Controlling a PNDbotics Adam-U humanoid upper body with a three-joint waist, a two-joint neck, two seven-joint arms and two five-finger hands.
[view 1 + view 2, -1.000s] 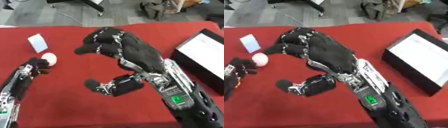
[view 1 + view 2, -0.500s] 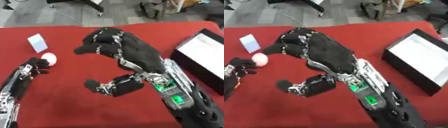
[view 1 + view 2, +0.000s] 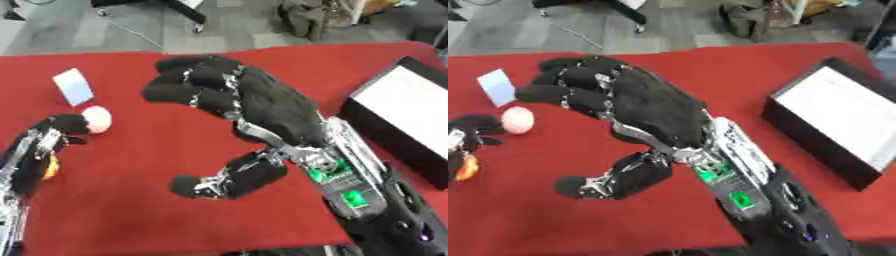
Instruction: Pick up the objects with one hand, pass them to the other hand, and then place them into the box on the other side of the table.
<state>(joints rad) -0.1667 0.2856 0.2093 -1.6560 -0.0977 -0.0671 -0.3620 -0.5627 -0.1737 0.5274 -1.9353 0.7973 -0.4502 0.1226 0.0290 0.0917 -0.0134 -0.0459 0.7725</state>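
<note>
Red cloth (image 3: 131,200) covers our table, with grey floor beyond its far edge. Our right hand (image 3: 645,107) hovers above the cloth's middle, holding nothing, fingers bent at the tips and thumb spread apart below them. To its left lies a pink ball (image 3: 517,120), with a pale blue block (image 3: 496,86) just beyond it. Our left hand (image 3: 48,137) is beside the ball, fingers around a small orange toy. Right of the right hand sits a black box (image 3: 833,125) with a white inside.
</note>
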